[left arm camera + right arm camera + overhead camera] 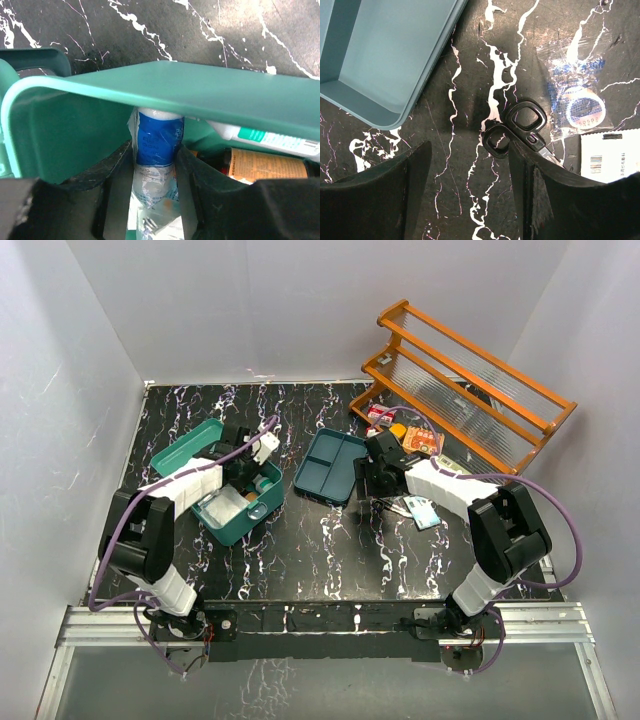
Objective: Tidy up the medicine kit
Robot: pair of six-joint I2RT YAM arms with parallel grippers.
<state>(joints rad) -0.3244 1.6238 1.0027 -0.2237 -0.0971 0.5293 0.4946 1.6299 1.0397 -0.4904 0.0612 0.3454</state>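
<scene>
Now the left pincer (155, 152) sits inside the medicine kit (238, 530), left of centre on the desk (330, 560), a blue packet (159, 130) between its jaws; pinched or loose, I cannot tell. The spread right pincer (469, 150) hovers beside scissors (517, 131), probably the next grasp.

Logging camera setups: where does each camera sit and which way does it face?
Top external: above, behind the bases, facing down at table; both arms show.
Left wrist: on the left gripper, looking past its fingers into the medicine kit.
Right wrist: on the right gripper, looking down past its fingers at scissors.
Top and left wrist share the kit.
</scene>
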